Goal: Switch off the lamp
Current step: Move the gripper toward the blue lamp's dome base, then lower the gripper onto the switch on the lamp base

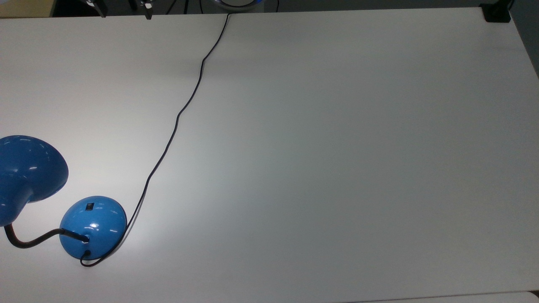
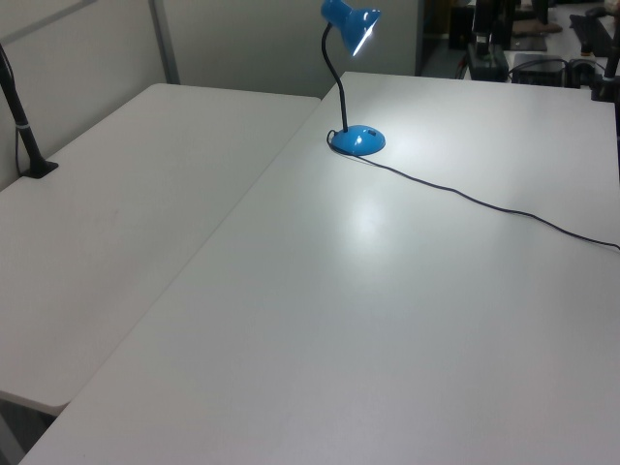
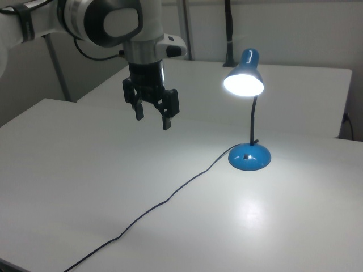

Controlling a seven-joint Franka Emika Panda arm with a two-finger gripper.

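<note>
**Blue lamp lit, gripper held high over the table**

Blue and glossy, the desk lamp (image 3: 249, 107) with its bell-shaped shade, black bendy neck and round domed base stands lit near the top view's lower left corner, throwing a bright patch on the white table (image 1: 337, 168). Its thin black cord (image 1: 177, 120) snakes across the table to the top view's upper edge. In the right view the black two-finger gripper (image 3: 152, 119) hangs above the table, fingers spread wide and empty, well apart from the lamp on the right view's right.
</note>
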